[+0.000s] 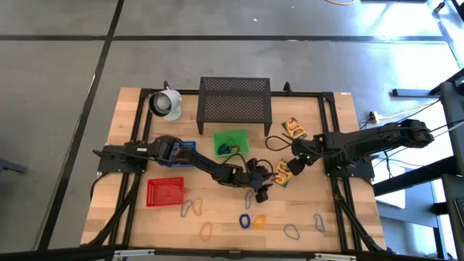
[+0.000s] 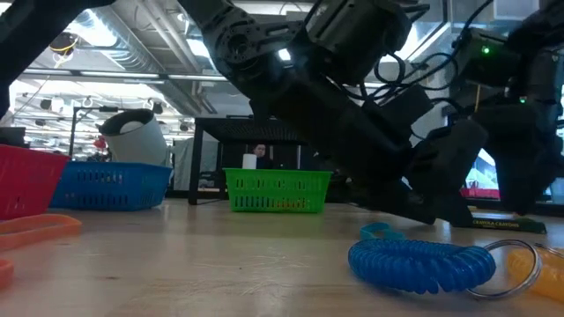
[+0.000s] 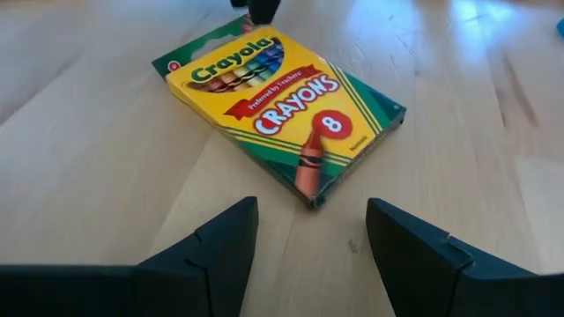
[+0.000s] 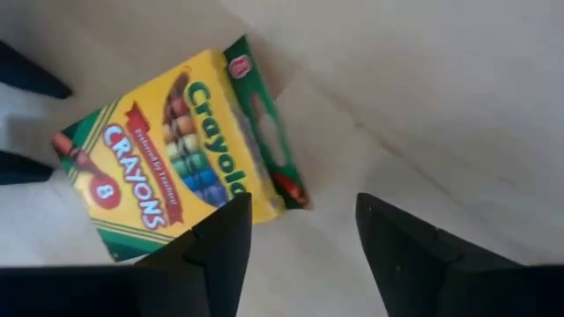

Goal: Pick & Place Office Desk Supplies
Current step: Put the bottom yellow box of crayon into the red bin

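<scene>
A pale wooden table (image 1: pixel 138 217) sits on grey floor, with bare wood at the lower left of the frame. At centre a crayon box (image 1: pixel 283 174) lies flat between the left claw (image 1: pixel 262 190) and right claw (image 1: pixel 297 165), both spread and seemingly empty. Rubber bands (image 1: pixel 252 220) line the lower edge; baskets and a mesh stand (image 1: pixel 234 100) crowd above.

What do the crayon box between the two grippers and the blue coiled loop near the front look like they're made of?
Crayon box: printed cardboard, it seems, slightly glossy, with folded edges and a tucked end flap; it lies flat on the wooden table.
Blue coiled loop: probably flexible plastic, smooth with a slight shine, wound like a spiral cord and joined to a metal ring.
</scene>
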